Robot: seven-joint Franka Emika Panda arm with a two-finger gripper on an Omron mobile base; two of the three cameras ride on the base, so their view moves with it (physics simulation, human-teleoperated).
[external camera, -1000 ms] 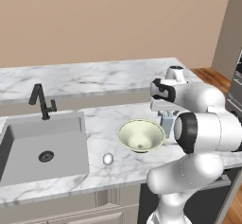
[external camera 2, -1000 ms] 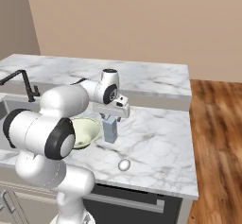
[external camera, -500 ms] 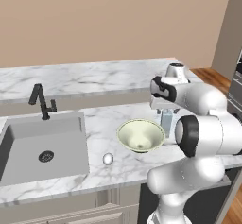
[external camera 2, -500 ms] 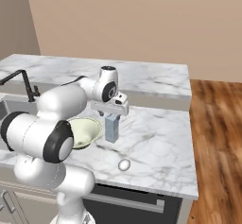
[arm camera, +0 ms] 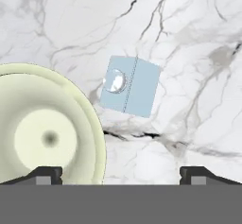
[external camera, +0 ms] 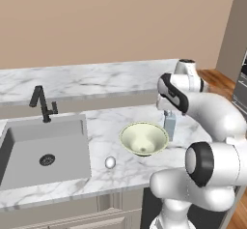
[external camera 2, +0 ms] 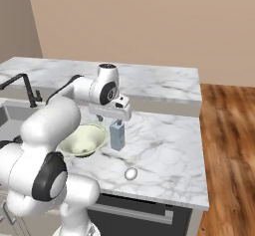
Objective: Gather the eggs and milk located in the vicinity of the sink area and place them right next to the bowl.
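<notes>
Standing just right of the bowl (external camera: 143,138), the milk (external camera: 170,124) was released; the gripper (arm camera: 121,173), spread wide, should move across and down to an egg.

Seen from straight above, the milk (arm camera: 130,87) stands on the white marble counter (arm camera: 198,53), its round cap toward the bowl (arm camera: 47,133). The bowl's pale rim curves close beside the carton's lower left corner, possibly just touching it; the angle makes that hard to judge. The two dark fingertips (arm camera: 45,175) sit wide apart, with nothing between them, one over the bowl, the other over bare marble.
</notes>
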